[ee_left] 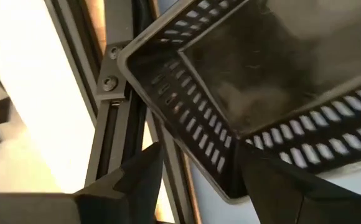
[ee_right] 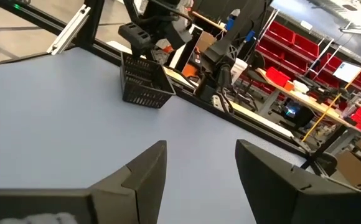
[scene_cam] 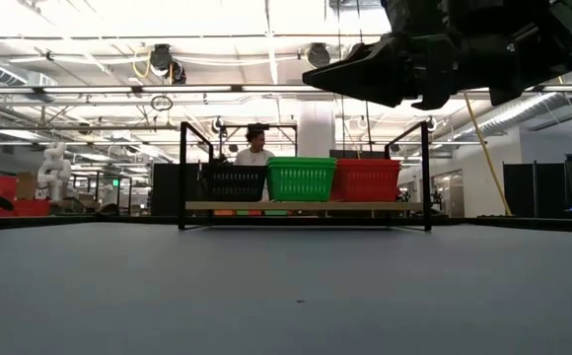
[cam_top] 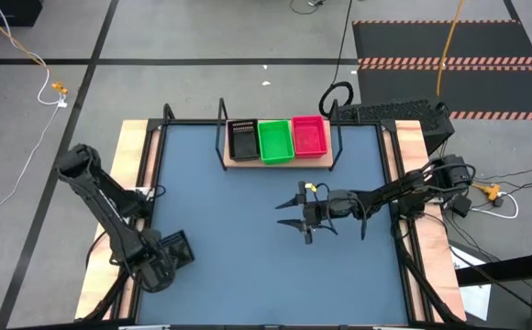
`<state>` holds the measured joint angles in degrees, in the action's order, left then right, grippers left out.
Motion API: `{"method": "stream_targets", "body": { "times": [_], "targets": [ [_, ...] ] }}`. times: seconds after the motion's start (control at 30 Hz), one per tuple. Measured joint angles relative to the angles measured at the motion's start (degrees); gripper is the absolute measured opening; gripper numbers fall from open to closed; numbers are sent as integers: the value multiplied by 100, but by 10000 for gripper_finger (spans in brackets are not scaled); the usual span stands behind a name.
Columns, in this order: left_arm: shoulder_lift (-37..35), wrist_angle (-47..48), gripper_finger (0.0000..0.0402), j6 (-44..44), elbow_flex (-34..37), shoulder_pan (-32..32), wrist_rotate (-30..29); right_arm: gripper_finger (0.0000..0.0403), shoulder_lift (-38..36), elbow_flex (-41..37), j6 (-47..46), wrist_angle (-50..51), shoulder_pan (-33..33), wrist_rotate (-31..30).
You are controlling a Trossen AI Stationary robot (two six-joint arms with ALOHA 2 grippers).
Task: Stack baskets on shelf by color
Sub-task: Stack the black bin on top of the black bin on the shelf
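Observation:
The wooden shelf (cam_top: 280, 164) stands at the table's far middle. On it, from left to right, sit a black basket (cam_top: 243, 140), a green one (cam_top: 275, 139) and a pink-red one (cam_top: 309, 136); they also show in the low view (scene_cam: 301, 179). My left gripper (cam_top: 170, 252) is at the table's near left edge, part open at another black basket (cam_top: 176, 247). My right gripper (cam_top: 282, 214) hovers open and empty above the table's middle, fingers pointing toward the left edge. Other baskets are out of view. My left gripper is open at the black basket's mesh wall close to a corner (ee_left: 221, 177), one finger outside and one inside the basket. In the right wrist view the fingers come from above onto its top rim (ee_right: 137, 57). Its bottom (ee_right: 146, 102) is at table level.
Black frame rails (ee_left: 115, 106) run along the table's left edge right beside the basket at my left gripper. The blue-grey tabletop (cam_top: 248, 275) lies between the arms and the shelf. A person (scene_cam: 256, 143) is behind the shelf in the room beyond.

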<state>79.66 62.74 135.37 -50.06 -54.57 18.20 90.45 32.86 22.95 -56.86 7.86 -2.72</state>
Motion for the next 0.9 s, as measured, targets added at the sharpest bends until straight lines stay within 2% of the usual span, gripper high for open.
{"method": "stream_targets", "body": {
  "times": [0.13,0.23,0.5,0.73,0.9],
  "targets": [
    [310,-48,205,-73,2,0,299,185,-1,0,25,14,-2,-1],
    [496,-28,188,-207,4,0,290,185,0,0,24,15,-2,-1],
    [732,63,107,-989,100,263,176,185,-2,0,23,17,-2,-2],
    [454,660,16,-2772,111,1049,-843,185,-1,2,155,-116,-2,-9],
    [206,574,24,-4245,109,1758,-2630,185,1,2,156,-169,-36,-13]
  ]
}}
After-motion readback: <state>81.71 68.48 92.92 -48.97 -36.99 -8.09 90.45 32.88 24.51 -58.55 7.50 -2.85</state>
